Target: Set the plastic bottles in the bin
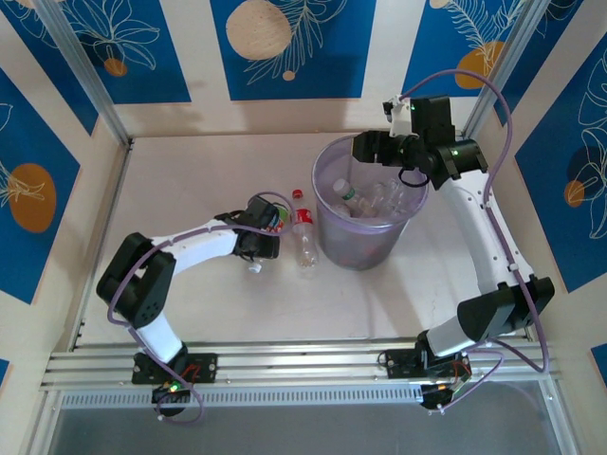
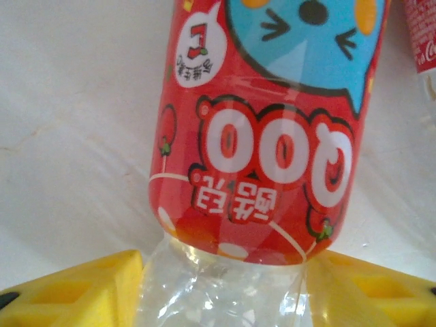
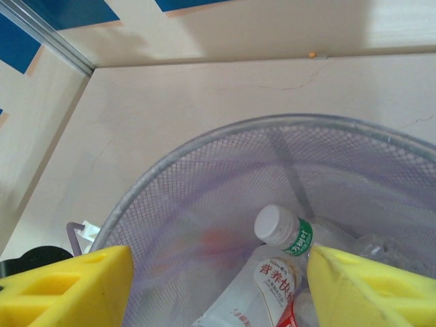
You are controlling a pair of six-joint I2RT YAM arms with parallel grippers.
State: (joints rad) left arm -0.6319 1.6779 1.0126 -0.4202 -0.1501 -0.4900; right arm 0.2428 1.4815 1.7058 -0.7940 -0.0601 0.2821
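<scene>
Bin (image 1: pixel 365 248) stands on the bench (image 1: pixel 190 171), toward the right arm's side. Everything below is placed from it.

- Right hand (image 1: pixel 365 148) hangs over the bin's far rim. In its wrist view the hand (image 3: pixel 218 272) has its yellow fingers (image 3: pixel 82 286) spread wide with nothing between them; the bin's inside lies straight below.
- Inside the bin: a heap of clear bottles (image 1: pixel 372 197). One is a green-label bottle (image 3: pixel 289 233) with a white cap. A white-label bottle (image 3: pixel 269 289) lies just under it.
- Left hand (image 1: pixel 264 229) is down at bench level, left of the bin and clear of it.
- In its wrist view the left hand (image 2: pixel 225 289) has a red bottle (image 2: pixel 259 136) between its fingers (image 2: pixel 75 289). Both pads lie against the bottle's clear part, just below the label, so it looks closed on it. The bottle reaches away from the camera, and its label print reads upside down.
- A second bottle (image 1: pixel 304 242) lies flat on the bench between the left hand and the bin, near the bin's foot. Its red label (image 2: pixel 421 34) shows just beside the held bottle.
- A red cap (image 1: pixel 298 193) sits on the second bottle.
</scene>
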